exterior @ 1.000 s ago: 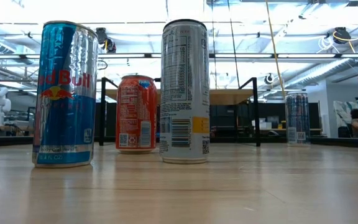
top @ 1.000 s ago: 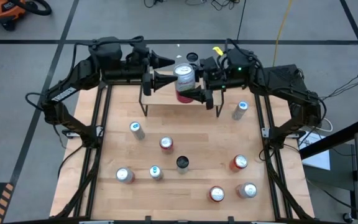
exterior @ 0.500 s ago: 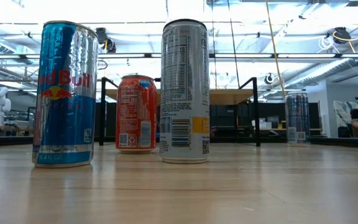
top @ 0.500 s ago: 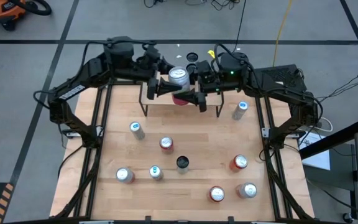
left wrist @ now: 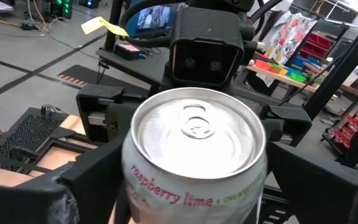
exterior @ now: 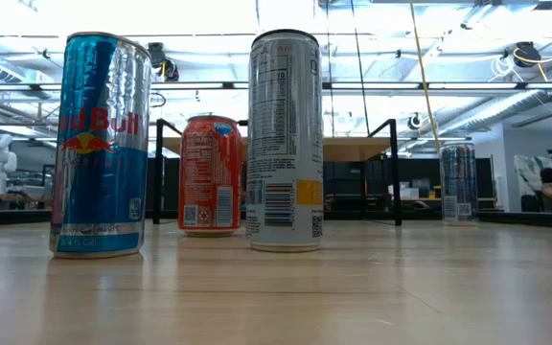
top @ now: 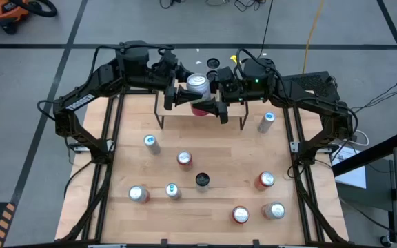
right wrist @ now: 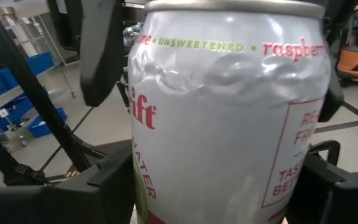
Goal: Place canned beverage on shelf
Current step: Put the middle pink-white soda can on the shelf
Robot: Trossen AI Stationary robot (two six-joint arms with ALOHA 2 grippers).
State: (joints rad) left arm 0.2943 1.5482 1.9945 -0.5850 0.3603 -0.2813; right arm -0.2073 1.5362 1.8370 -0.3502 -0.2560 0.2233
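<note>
- Currently both hands meet at the top centre of the high view, over the shelf (top: 200, 118), with one can between them.
- Raspberry lime can (top: 198, 86): silver top, upright, held above the shelf's wood top; whether it touches the shelf, cannot tell.
- Right hand (top: 218, 96): fingers closed on the can's sides; right wrist view shows the dented can wall (right wrist: 229, 118) filling the frame between its dark fingers (right wrist: 104, 186).
- Left hand (top: 177, 88): fingers spread wide on either side of the same can; left wrist view looks down on the can lid (left wrist: 197, 134); contact unclear.
- Worktop (top: 212, 207): nine other cans stand scattered across the lower frame.
- Low view: blue can (exterior: 102, 144), orange can (exterior: 210, 174), tall silver can (exterior: 285, 141) upright in front.
</note>
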